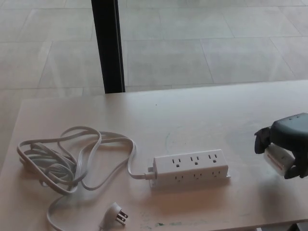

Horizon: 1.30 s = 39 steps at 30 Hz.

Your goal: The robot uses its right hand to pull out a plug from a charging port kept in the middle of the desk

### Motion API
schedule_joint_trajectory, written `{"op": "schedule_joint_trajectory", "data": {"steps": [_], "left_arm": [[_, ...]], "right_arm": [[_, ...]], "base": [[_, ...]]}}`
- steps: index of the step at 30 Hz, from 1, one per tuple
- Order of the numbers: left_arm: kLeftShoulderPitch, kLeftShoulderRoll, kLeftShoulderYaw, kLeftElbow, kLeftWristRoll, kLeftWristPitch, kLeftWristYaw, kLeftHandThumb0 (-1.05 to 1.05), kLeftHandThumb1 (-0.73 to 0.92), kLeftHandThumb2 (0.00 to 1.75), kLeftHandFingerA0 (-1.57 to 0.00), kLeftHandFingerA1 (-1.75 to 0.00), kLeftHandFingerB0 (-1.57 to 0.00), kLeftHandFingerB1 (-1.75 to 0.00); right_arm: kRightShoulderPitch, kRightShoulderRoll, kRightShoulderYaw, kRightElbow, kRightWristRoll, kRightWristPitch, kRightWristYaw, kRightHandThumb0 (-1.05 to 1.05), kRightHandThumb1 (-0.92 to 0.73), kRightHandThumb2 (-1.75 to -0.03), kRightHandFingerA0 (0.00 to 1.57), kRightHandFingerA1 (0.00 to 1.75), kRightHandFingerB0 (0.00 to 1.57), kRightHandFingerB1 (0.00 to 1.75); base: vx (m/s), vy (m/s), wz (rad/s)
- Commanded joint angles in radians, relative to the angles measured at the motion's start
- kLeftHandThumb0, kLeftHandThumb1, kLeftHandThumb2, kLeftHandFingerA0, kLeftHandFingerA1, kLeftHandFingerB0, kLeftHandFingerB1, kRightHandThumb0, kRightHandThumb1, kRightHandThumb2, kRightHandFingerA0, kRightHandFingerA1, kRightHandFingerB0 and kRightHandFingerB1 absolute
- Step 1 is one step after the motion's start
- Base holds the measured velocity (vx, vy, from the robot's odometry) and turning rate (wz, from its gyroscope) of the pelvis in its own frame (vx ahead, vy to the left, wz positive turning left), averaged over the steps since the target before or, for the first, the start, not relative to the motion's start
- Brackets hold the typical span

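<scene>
- At the far left of the worktop I see the white cord lying in loose loops, bunched tightest near the left edge.
- One strand runs down toward the front edge and ends in the cord's own pronged plug, lying flat on the wood with its blades pointing right.
- Another strand curves right and joins the left end of the power strip, which sits flat around the middle of the worktop. I can count rows of outlets on its top and its front face, and none of them has anything in it.
- To the right of the strip, clear of it, is my right hand at the picture's right edge, low over the worktop. Its black fingers are closed around the white plug, a blocky adapter that shows between thumb and fingers.
- I cannot tell whether the plug touches the wood.
- Behind the worktop I see a tiled floor and a dark upright post.
- My left hand does not show.
</scene>
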Motion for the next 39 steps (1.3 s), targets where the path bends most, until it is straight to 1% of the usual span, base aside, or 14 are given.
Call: {"op": "schedule_joint_trajectory", "data": {"steps": [1,3,6,7,13,15,18,20,24,32,33,37,38,39], "left_arm": [[-0.003,0.019,0.001,0.013,-0.006,-0.019,-0.011,-1.01,0.56,1.10,-0.75,-0.78,-0.57,-0.65],[0.003,0.018,0.002,0.000,-0.011,-0.012,-0.020,-1.00,0.76,0.64,-0.73,-0.76,-0.62,-0.63],[-0.004,0.019,0.003,0.000,-0.011,-0.014,-0.015,-0.96,0.54,1.09,-0.77,-0.79,-0.56,-0.65],[-0.008,0.020,0.004,0.007,-0.012,-0.015,-0.017,-1.01,0.77,0.64,-0.72,-0.75,-0.62,-0.63],[-0.005,0.019,0.012,0.001,-0.026,-0.007,-0.032,-1.00,0.76,0.64,-0.71,-0.76,-0.62,-0.63],[-0.009,0.020,0.014,0.008,-0.029,-0.005,-0.032,-1.02,0.54,1.09,-0.75,-0.79,-0.57,-0.64],[-0.006,0.022,0.007,0.011,-0.020,-0.002,-0.024,-1.02,0.76,0.64,-0.74,-0.75,-0.65,-0.62],[-0.005,0.021,0.004,0.010,-0.017,-0.006,-0.023,-1.01,0.54,1.08,-0.81,-0.78,-0.63,-0.67],[0.002,0.021,0.008,0.006,-0.021,-0.004,-0.024,-1.00,0.76,0.64,-0.79,-0.76,-0.65,-0.63],[0.008,0.026,0.016,0.006,-0.030,-0.005,-0.040,-1.02,0.56,1.10,-0.76,-0.81,-0.55,-0.65],[0.007,0.028,0.011,0.009,-0.025,-0.008,-0.040,-1.00,0.77,0.64,-0.73,-0.77,-0.63,-0.63],[0.003,0.036,0.011,0.013,-0.024,0.001,-0.039,-1.01,0.76,0.64,-0.73,-0.76,-0.64,-0.63],[0.004,0.037,0.011,0.013,-0.023,0.003,-0.036,-1.00,0.55,1.10,-0.76,-0.79,-0.56,-0.64],[0.007,0.038,0.011,0.013,-0.021,-0.001,-0.033,-1.00,0.77,0.64,-0.74,-0.75,-0.63,-0.63]], "right_arm": [[0.016,-0.003,0.050,-0.010,-0.118,0.027,-0.050,-0.15,-0.49,-0.68,0.82,1.69,0.82,1.09],[0.018,-0.007,0.069,-0.011,-0.133,0.026,-0.033,-0.17,-0.54,-0.65,0.81,1.58,0.75,0.96],[0.018,0.008,0.047,-0.016,-0.094,0.068,0.038,-0.16,-0.53,-0.65,0.82,1.58,0.77,0.87],[0.019,0.014,0.043,-0.027,-0.096,0.113,0.085,-0.17,-0.56,-0.64,0.75,1.59,0.55,0.60],[0.015,-0.007,0.007,-0.073,-0.068,0.181,0.224,-0.72,-0.44,-0.68,0.69,1.21,0.00,0.03],[0.018,-0.001,-0.022,-0.074,-0.039,0.196,0.239,-0.77,-0.42,-0.85,0.58,1.06,0.00,0.11],[0.018,0.012,-0.117,-0.092,0.058,0.262,0.313,-0.81,-0.56,-0.58,0.53,1.18,0.00,0.00],[0.024,0.018,-0.197,-0.095,0.144,0.274,0.333,-0.76,-0.44,-0.63,0.67,1.16,0.00,0.01],[0.049,-0.001,-0.315,-0.117,0.235,0.249,0.332,-0.82,-0.52,-0.57,0.80,1.18,0.00,0.12],[0.177,-0.148,-0.684,-0.202,0.433,0.257,0.358,-0.71,-0.55,-0.58,0.93,0.92,0.14,0.26],[0.197,-0.166,-0.756,-0.195,0.472,0.277,0.368,-0.72,-0.55,-0.58,0.94,0.96,0.15,0.26],[0.331,-0.250,-1.055,-0.118,0.560,0.243,0.282,-0.84,-0.57,-0.58,0.99,1.16,0.18,0.33],[0.353,-0.260,-1.117,-0.082,0.591,0.231,0.275,-0.87,-0.47,-0.86,1.04,1.14,0.16,0.47],[0.386,-0.270,-1.183,-0.050,0.606,0.241,0.256,-0.96,-0.44,-0.74,1.06,1.19,0.17,0.51]], "base": [[0.00,0.000,0.00],[0.00,0.000,0.00],[0.00,0.000,0.00],[0.00,0.000,0.00],[0.00,0.000,0.00],[0.00,0.000,0.00],[0.00,0.000,0.00],[0.00,0.000,0.00],[0.00,0.000,0.00],[0.00,0.000,0.00],[0.00,0.000,0.00],[0.00,0.000,0.00],[0.00,0.000,0.00],[0.00,0.000,0.00]]}}
